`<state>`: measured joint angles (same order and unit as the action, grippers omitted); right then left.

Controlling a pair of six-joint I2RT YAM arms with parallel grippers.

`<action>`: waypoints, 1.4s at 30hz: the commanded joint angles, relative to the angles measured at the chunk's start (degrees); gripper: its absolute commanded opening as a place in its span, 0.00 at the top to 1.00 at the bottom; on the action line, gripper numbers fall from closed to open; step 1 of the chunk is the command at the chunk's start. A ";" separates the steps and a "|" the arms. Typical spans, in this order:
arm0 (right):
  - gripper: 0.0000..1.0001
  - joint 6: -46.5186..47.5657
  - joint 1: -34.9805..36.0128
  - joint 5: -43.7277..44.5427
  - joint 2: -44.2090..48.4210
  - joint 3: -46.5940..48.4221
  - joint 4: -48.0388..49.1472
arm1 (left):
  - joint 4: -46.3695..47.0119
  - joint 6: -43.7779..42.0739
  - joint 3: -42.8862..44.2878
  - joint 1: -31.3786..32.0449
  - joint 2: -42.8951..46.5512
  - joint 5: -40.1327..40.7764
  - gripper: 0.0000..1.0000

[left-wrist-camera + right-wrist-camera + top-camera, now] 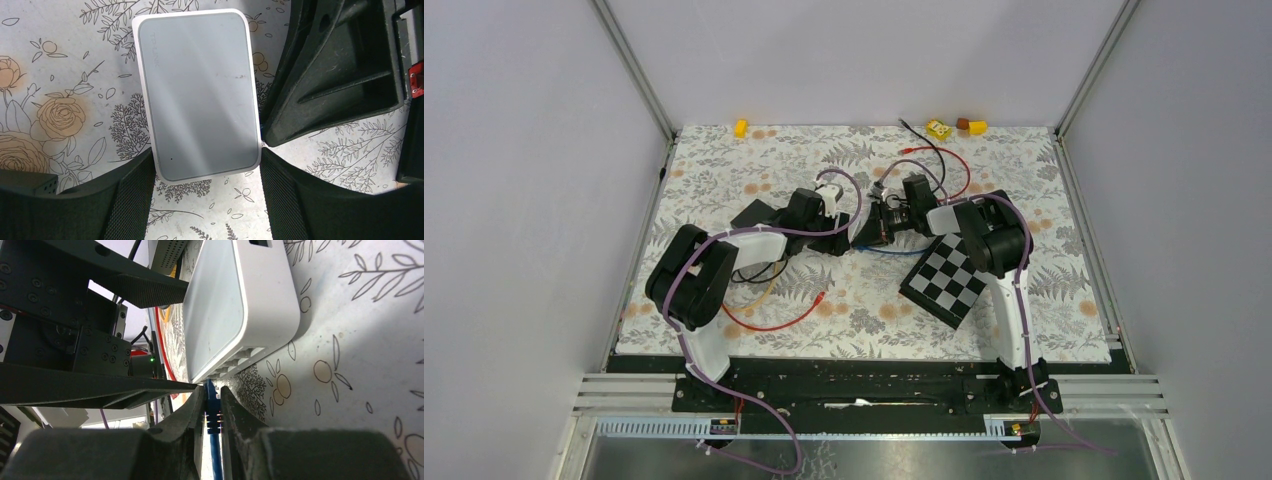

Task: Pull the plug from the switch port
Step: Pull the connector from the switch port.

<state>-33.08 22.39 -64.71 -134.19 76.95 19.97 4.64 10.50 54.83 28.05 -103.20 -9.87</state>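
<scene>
In the right wrist view the right claw [212, 410] is clamped on the blue plug [212, 399] at lower centre, its cable's long axis running straight down-frame away from the white switch [235, 305], which the left claw [205, 200] grips.

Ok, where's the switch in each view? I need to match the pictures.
Top external: mostly hidden between the two wrists at mid-table; not clearly separable.
Left wrist: switch fills the centre, between the left pincer's fingers.
Right wrist: switch upper centre, blue plug below it in the right pincer.
Shared landmark: floral mat.
</scene>
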 commanded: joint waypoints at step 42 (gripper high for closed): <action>1.00 17.59 0.58 2.56 2.64 6.11 -23.73 | -2.13 -0.13 -1.82 -2.46 0.60 6.62 1.00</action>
<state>-22.39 23.81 -56.03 -129.23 78.02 7.90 4.38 10.39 54.68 28.03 -102.89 -9.98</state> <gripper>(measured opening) 0.208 0.709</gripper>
